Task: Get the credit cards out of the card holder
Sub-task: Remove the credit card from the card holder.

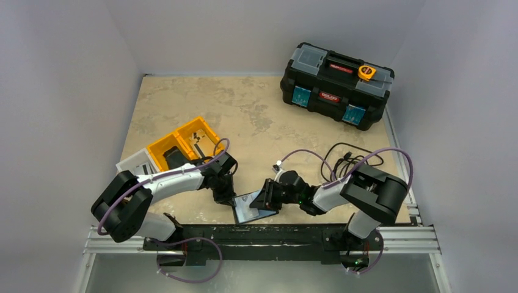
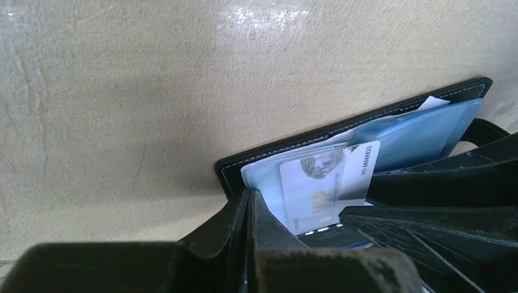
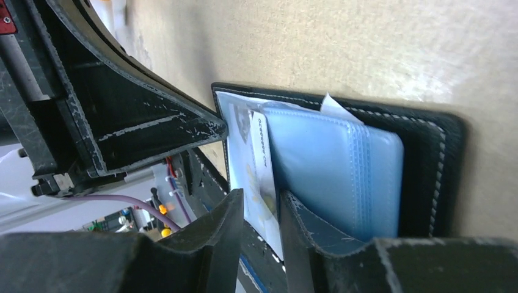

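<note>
Right gripper point(image 3: 261, 210) fingers nearly closed, pinching pale credit card point(image 3: 261, 165) edge. Left gripper point(image 2: 249, 207) fingers clenched on card holder point(image 2: 342, 131) rim. Holder open flat on table point(image 1: 244, 116) near front edge, btwn arms, long axis roughly left-right. Card sticks partway out of blue sleeve.

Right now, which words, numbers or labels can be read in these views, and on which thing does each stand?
"NO 88888820": along the edge of the pale plastic card in the open black stitched card holder.
"VIP": same card, blurred, likely.
Red labels on the black plastic toolbox: too small to read.
</note>
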Robot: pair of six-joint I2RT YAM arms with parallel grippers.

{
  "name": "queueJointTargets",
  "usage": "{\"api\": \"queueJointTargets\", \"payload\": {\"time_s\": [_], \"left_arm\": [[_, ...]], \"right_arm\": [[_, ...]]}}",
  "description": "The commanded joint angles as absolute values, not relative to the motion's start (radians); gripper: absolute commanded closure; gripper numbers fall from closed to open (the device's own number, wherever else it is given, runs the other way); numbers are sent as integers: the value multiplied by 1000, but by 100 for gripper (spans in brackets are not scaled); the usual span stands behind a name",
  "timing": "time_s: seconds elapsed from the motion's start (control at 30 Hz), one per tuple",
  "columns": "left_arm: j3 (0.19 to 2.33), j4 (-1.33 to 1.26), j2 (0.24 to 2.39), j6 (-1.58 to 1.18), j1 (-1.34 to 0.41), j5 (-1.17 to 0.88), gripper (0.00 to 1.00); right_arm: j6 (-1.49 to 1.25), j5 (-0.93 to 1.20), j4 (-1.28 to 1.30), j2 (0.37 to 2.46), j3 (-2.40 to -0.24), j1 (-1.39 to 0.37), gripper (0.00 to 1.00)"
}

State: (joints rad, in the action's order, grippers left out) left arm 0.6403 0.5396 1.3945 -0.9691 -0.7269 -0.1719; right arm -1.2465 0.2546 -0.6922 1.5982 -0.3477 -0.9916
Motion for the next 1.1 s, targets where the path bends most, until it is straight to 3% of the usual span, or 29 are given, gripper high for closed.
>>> {"api": "queueJointTargets", "payload": {"time_s": [0.0, 0.07, 0.2, 0.37, 1.07], "left_arm": [[603, 506, 1452, -963, -732, -92, 100], [606, 508, 1450, -963, -732, -91, 100], [610, 515, 1450, -960, -732, -91, 100], [613, 524, 1448, -959, -732, -83, 100], [648, 542, 1429, -938, -732, -77, 100]], "right_arm": [[-1212, 284, -713, 1669, -383, -986, 71], [-1217, 292, -723, 1682, -384, -986, 73], [-1229, 268, -692, 1654, -365, -985, 88], [-1214, 195, -588, 1561, -342, -981, 99], [-1098, 10, -165, 1252, -400, -964, 100]]}}
